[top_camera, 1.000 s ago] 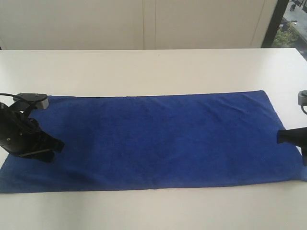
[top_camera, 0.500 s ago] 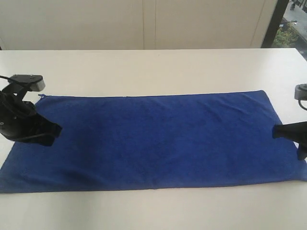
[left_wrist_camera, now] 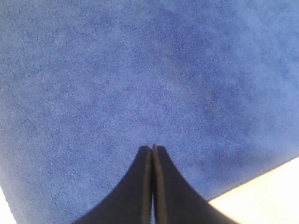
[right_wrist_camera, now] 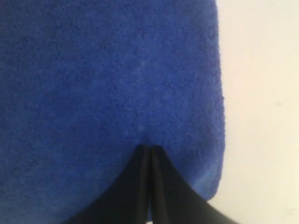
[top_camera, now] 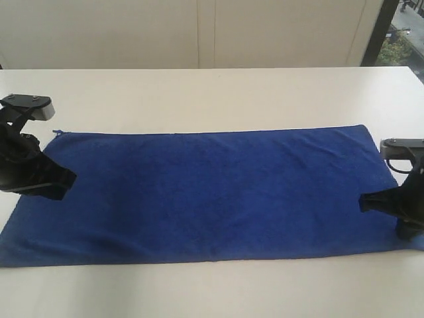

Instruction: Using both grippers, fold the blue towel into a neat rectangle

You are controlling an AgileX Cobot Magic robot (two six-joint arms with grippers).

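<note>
Blue terry, your towel [top_camera: 212,192] lies spread flat across the white table [top_camera: 218,93], long side running left to right, with no fold made yet. Over the towel's left short end sits the left gripper [top_camera: 65,179], its tips just inside the hem. At the towel's right short end is the right gripper [top_camera: 364,202], low on the cloth and nearer the front corner than the back one. Both pairs of fingers are pressed together, tip against tip. Whether any cloth is caught between them you cannot tell, since the pile shows no raised tuck at either tip. I judge you are at the grasping step, ahead of the first fold. Your next move calls for a sure hold at both ends, then a level, matched lift so one edge lands squarely on the opposite one. If a tip rises bare, open it and bite the hem.
</note>
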